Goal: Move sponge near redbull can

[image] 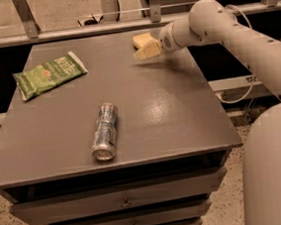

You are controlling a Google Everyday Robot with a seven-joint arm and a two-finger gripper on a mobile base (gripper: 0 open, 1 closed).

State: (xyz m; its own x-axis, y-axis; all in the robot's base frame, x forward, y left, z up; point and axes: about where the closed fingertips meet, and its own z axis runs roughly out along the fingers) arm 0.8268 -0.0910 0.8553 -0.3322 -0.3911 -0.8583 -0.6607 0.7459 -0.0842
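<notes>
Grey surface (190, 114) over drawers, with a green chip bag (50, 73) at far left. The redbull can (105, 131) lies on its side near the front edge. The sponge (142, 39) is at the far right, well apart from the can and right at the claw (149, 48). The claw is not yet clamped on it. Risks: soft foam could slip from a shallow grip in transit, or a low approach could nudge the can and set it rolling toward the edge.

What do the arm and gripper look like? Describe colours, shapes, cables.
The off-white arm has rounded tubular segments and a bulbous joint; a pale cable loops beside it. Its pale yellow gripper sits over the far edge of the grey table.
</notes>
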